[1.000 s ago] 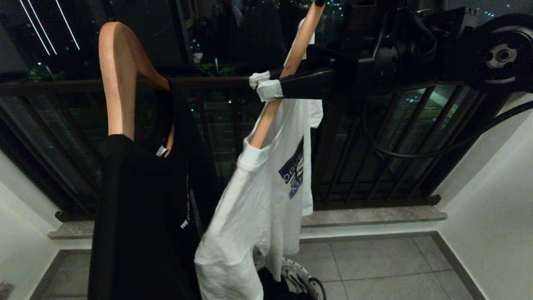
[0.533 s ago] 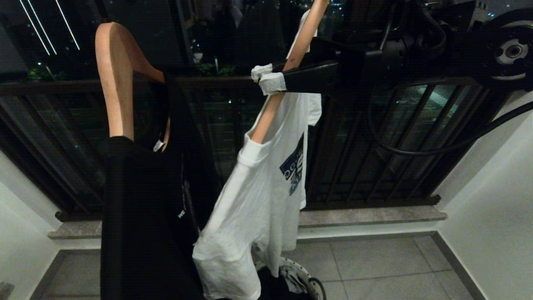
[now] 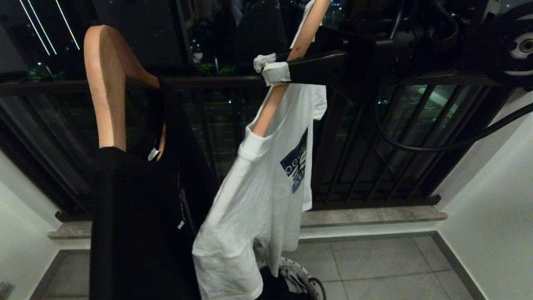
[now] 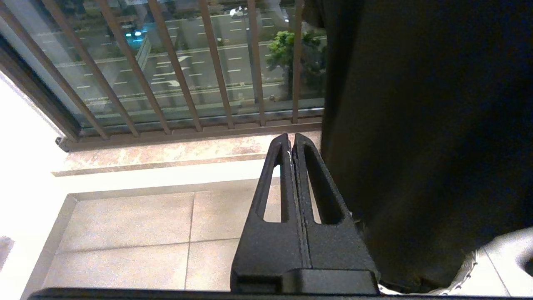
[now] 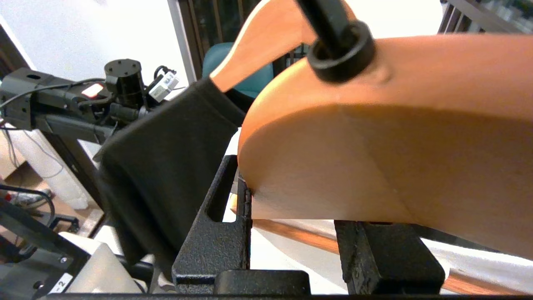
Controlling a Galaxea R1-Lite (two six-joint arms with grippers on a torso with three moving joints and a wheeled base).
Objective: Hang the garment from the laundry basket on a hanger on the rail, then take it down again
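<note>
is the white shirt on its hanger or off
On: the white t-shirt hangs from the wooden hanger, which the right gripper clamps.

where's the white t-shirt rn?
Head view, centre: the white T-shirt hangs on a wooden hanger clamped by the right gripper, right of the black garment, above the laundry basket.

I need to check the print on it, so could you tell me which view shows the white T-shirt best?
The head view: the white T-shirt hangs there full length, blue print visible. The right wrist view shows only a white strip under the hanger; the left wrist view shows none.
</note>
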